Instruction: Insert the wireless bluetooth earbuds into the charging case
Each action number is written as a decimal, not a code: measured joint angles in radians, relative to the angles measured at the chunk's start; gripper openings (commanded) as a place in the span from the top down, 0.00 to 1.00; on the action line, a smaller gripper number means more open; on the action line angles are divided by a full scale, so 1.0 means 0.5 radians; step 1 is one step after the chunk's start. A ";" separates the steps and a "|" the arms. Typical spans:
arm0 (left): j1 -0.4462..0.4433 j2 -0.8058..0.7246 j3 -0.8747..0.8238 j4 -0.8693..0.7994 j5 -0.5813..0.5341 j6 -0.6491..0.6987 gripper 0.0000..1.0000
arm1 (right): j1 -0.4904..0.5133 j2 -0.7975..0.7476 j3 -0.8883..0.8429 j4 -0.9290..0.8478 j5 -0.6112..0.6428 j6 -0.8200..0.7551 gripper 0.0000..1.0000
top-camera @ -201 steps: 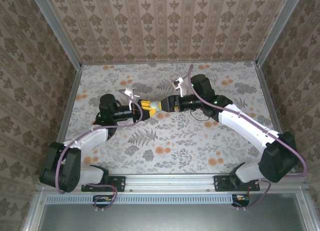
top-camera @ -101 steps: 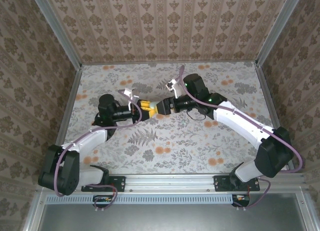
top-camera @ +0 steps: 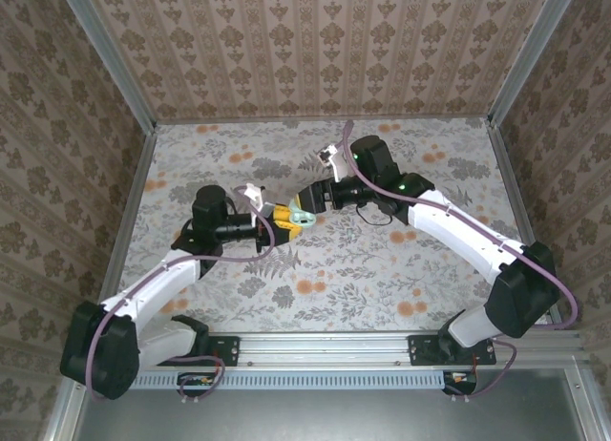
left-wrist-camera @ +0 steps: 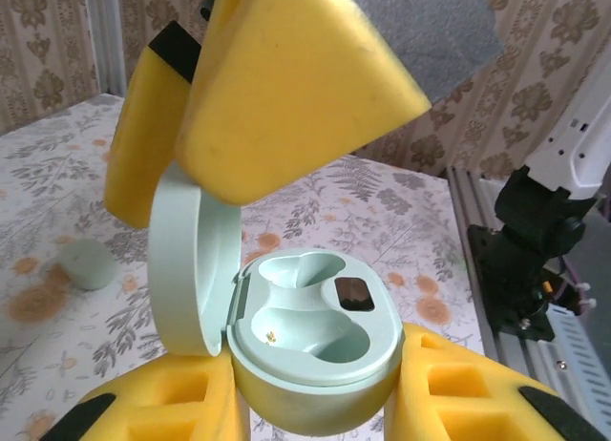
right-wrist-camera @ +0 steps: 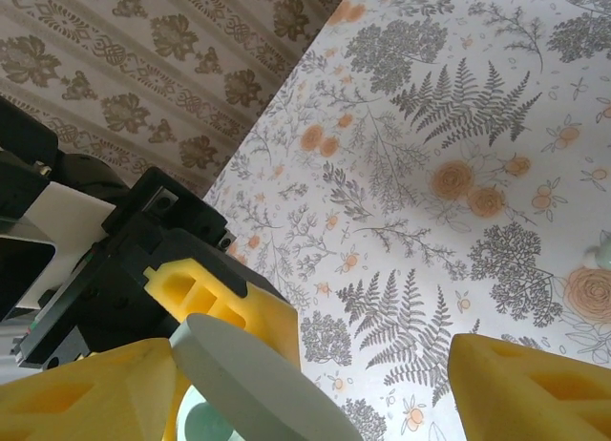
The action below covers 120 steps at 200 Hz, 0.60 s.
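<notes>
Could snap the lid (left-wrist-camera: 186,269) shut, or strain its hinge, through any push from the right hand (top-camera: 311,197), spread wide, with one yellow pad (left-wrist-camera: 286,88) touching or just beside the lid's upper edge; cannot tell which. Could also twist the charging case (left-wrist-camera: 305,346) out of the left hand (top-camera: 283,221), closed tight on the lower shell alone, smooth rounded plastic with little to bite on. Held clear above the desk (top-camera: 382,269), near its middle; if dropped, likely to bounce and roll.

Pale mint green, pebble-shaped, glossy. Lid standing upright off the left side of the base in the left wrist view. Inside, two moulded sockets (left-wrist-camera: 305,317), both empty, with a small dark patch (left-wrist-camera: 355,293) by the right one. On the desk off to the left, a small pale green lump (left-wrist-camera: 86,264), perhaps an earbud; too blurred to tell.
</notes>
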 measured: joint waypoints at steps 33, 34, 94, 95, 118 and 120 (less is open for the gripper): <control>0.000 -0.032 0.000 -0.042 -0.051 0.069 1.00 | 0.000 0.000 -0.001 0.003 -0.027 0.001 0.25; 0.000 -0.032 0.000 -0.043 -0.051 0.070 1.00 | 0.000 0.000 -0.001 0.003 -0.028 0.001 0.25; 0.000 -0.033 0.000 -0.042 -0.064 0.092 1.00 | 0.000 0.001 -0.003 0.004 -0.030 0.002 0.27; 0.000 -0.033 0.000 -0.042 -0.064 0.092 1.00 | 0.000 0.001 -0.003 0.004 -0.030 0.002 0.27; 0.000 -0.033 -0.002 -0.047 -0.065 0.092 1.00 | -0.001 0.012 -0.003 0.005 -0.031 0.008 0.28; 0.000 -0.033 -0.002 -0.048 -0.065 0.092 1.00 | -0.002 0.014 -0.003 0.005 -0.031 0.008 0.28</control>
